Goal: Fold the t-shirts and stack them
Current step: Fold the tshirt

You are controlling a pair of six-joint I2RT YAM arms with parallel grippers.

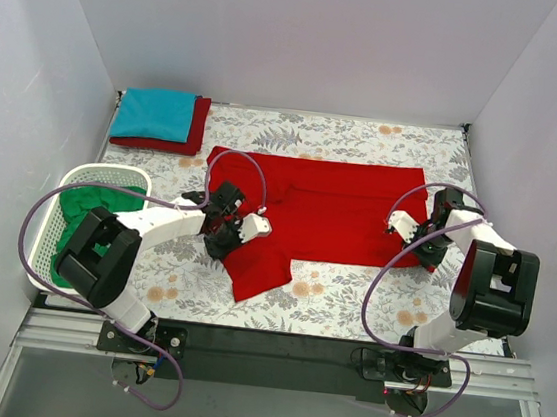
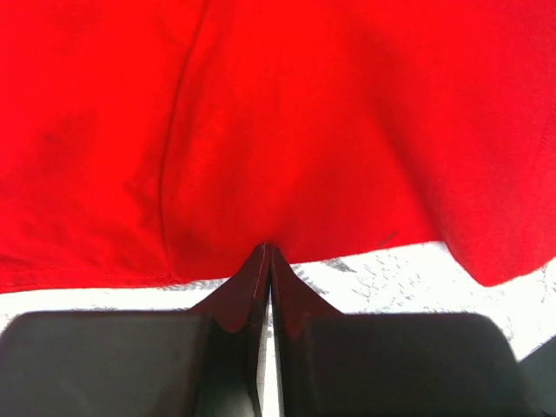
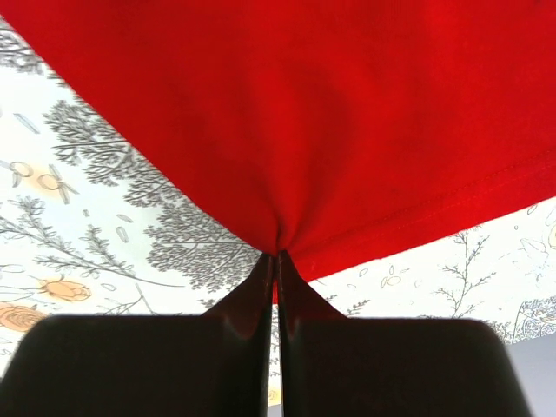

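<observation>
- The red t-shirt (image 1: 329, 209) lies spread across the middle of the table (image 1: 349, 297), between my two arms.
- Left gripper (image 2: 268, 254) and right gripper (image 3: 278, 255) are each pinched closed on its near edge.
- I judge the cloth light, limp and prone to sagging (grip edges, never the middle).

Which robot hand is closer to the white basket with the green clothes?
Left. The left gripper pinches the red t-shirt just right of the basket; the right gripper holds the shirt's far end.
</observation>
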